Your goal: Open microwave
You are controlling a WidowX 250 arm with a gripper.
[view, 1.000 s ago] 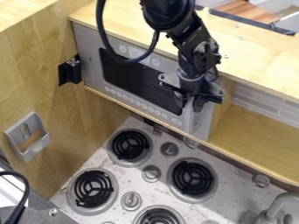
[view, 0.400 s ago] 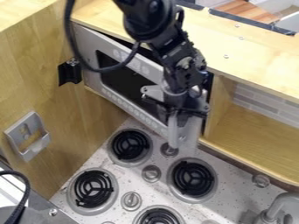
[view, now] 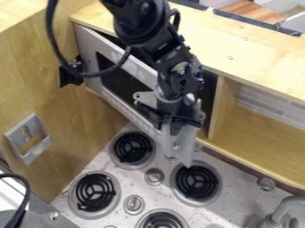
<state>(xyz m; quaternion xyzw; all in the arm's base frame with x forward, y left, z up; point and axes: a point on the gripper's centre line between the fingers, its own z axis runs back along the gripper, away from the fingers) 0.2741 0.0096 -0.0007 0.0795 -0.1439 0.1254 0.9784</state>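
Bright, even light falls around me, seemingly from above, and it turns the wooden counter top (view: pixel 256 67) and the upper-left wood (view: pixel 24 10) palest, close to washed out. Beneath the top I see the open shelf (view: pixel 256 133) in soft shade and the microwave's inside (view: pixel 208 91) nearly black, while small glints dot the metal stovetop (view: pixel 238 196).

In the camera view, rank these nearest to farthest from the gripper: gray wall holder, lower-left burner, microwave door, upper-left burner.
From the gripper:
1. Microwave door: right beside it, ajar.
2. Upper-left burner: below and left of it in view.
3. Lower-left burner: farther down and left.
4. Gray wall holder: on the wood panel, far left.
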